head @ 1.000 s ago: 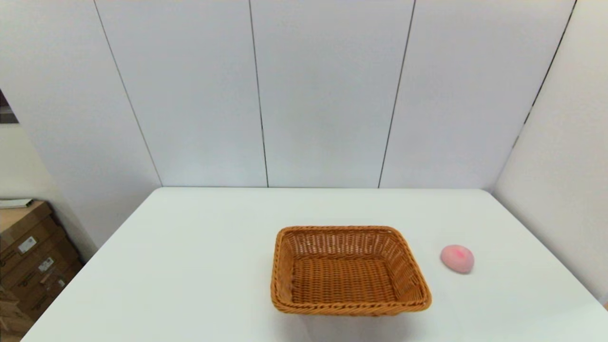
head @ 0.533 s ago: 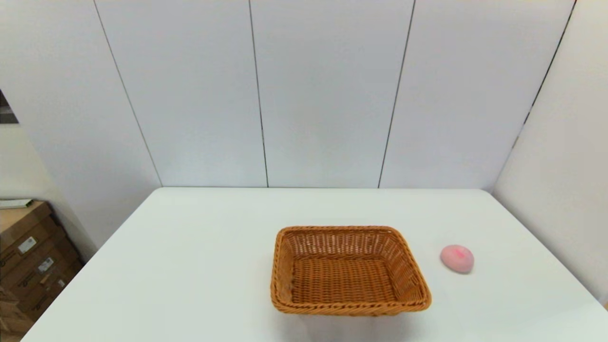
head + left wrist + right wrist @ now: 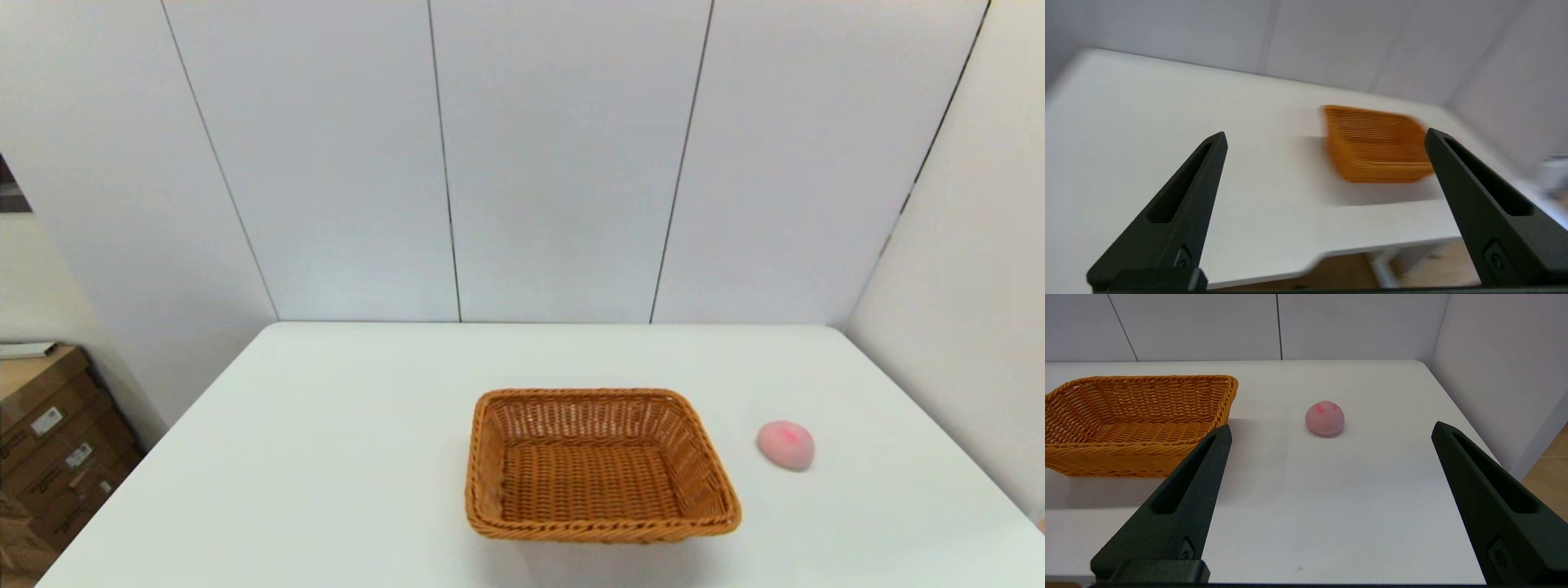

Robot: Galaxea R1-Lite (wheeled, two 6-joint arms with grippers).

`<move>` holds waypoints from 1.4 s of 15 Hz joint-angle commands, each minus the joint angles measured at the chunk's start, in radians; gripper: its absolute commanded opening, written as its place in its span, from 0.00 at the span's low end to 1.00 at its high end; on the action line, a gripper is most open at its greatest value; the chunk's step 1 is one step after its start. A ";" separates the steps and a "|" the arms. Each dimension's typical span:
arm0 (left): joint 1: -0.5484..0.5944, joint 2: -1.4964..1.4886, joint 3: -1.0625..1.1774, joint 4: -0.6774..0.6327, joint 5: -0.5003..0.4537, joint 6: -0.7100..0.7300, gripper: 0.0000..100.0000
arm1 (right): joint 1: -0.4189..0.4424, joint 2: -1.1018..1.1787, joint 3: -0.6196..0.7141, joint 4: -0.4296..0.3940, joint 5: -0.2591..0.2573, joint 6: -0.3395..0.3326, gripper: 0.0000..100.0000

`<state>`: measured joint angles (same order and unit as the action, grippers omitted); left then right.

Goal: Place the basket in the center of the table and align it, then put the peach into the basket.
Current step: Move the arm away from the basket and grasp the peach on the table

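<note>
Nothing has shifted on the table (image 3: 326,457) in the last second: basket (image 3: 600,465) empty, peach (image 3: 785,445) just right of it. Left gripper (image 3: 1327,141) and right gripper (image 3: 1331,435) both spread, empty. You've yet to start.

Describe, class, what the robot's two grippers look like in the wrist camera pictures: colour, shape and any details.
Both look alike. The left gripper and the right gripper each have two long matte black jaws, wedge-shaped, broad at the base and narrowing to a point. Each jaw has a long recessed slot down its side and a small round fastener near the base. No cables or markings show.
</note>
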<state>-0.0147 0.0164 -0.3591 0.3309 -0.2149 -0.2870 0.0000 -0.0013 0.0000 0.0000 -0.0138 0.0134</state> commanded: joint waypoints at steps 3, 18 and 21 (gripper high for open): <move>0.001 -0.018 0.313 -0.377 0.195 0.169 1.00 | 0.000 0.000 0.000 0.000 0.000 0.000 1.00; 0.001 -0.016 0.359 -0.331 0.249 0.207 1.00 | 0.000 0.000 -0.003 -0.011 0.002 -0.010 1.00; 0.001 -0.016 0.359 -0.331 0.249 0.206 1.00 | -0.003 0.161 -0.207 0.161 0.008 -0.007 1.00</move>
<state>-0.0138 -0.0013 0.0000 0.0000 0.0332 -0.0794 0.0000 0.0038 -0.0538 0.0181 -0.0019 0.0036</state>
